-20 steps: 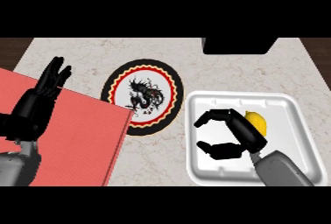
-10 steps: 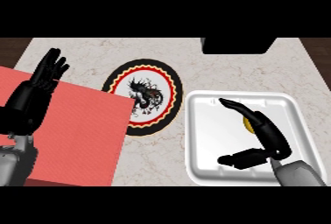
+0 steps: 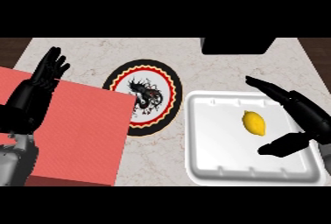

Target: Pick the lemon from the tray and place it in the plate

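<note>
A: Where is the small yellow lemon (image 3: 254,123)?

B: Lying untouched in the white square tray (image 3: 213,144), beside the right hand (image 3: 309,117), whose fingers are spread open, gripping nothing.

A: Which step?

B: Seemingly the grasp. Next the fingers must close round it, lift, and carry it left to the round black-rimmed patterned plate (image 3: 167,78). The left hand (image 3: 42,83) rests open, far left.
</note>
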Tool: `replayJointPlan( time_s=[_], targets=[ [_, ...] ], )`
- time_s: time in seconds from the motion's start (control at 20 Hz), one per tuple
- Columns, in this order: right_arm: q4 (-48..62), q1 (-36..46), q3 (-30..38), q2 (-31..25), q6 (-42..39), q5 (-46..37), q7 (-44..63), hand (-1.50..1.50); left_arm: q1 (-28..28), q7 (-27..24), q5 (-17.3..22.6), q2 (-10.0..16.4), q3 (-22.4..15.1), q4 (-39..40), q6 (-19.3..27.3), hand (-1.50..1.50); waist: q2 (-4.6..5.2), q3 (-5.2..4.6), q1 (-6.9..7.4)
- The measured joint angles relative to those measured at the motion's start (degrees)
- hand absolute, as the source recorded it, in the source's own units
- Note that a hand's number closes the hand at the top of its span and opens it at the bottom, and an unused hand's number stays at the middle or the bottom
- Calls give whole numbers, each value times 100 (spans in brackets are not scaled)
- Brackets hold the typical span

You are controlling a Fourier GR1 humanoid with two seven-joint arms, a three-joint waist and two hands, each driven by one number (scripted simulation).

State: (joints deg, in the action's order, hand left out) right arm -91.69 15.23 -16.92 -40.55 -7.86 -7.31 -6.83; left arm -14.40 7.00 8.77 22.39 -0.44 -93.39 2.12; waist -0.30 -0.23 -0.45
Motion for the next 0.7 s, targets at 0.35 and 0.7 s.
replayJointPlan(
  time_s=[0.35, 0.7],
  targets=[
    [-292, 428, -420, -821, -1367, -283, 1561, -150, -5, -71, -58, -33, -4, 14, -41, 0, 16, 4, 57],
    [-275, 706, -722, -411, -2031, -773, 2541, -150, -133, -40, -93, -115, 110, 121, -135, 0, 29, 16, 68]
  ],
)
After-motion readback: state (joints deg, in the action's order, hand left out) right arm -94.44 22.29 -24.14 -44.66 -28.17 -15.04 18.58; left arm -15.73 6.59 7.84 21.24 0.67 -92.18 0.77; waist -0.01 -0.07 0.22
